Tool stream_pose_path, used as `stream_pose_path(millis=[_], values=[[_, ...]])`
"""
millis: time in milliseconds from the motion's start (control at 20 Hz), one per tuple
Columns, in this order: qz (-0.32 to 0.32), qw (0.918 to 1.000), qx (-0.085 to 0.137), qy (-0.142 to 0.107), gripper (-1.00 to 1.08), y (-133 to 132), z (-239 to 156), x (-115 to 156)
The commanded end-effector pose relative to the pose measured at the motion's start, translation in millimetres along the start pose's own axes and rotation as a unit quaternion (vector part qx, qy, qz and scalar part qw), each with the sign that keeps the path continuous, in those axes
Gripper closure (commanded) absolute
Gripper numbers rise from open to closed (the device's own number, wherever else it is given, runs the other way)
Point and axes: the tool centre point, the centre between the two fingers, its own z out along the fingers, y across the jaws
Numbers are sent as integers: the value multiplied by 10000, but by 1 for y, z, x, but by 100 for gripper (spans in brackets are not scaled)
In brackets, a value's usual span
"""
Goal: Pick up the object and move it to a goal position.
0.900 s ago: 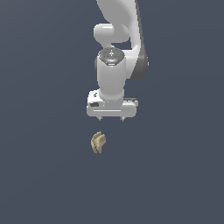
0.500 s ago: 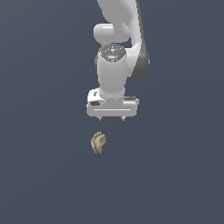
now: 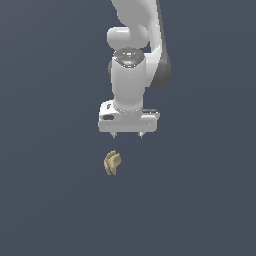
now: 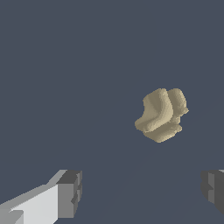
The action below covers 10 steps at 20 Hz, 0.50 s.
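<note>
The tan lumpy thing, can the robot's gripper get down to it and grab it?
Probably yes. The gripper is open and apart from the tan lumpy thing, with nothing between them, though it hangs a little off to one side.

- The gripper (image 3: pixel 128 135) is staying at about the same height above the object (image 3: pixel 112 163), which sits below it and slightly toward the exterior view's left.
- The gap between them is staying about the same, and they are still apart.

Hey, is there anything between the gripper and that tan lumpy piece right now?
Nothing: in the exterior view, only bare dark background separates the open gripper from the tan lumpy piece.
</note>
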Motion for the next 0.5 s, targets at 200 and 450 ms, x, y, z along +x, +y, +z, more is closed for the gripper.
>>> stream_pose_path(millis=[200, 450], values=[[278, 9996, 12, -41, -92, 11, 10, 8], [733, 9973, 26, -104, -92, 29, 28, 20]])
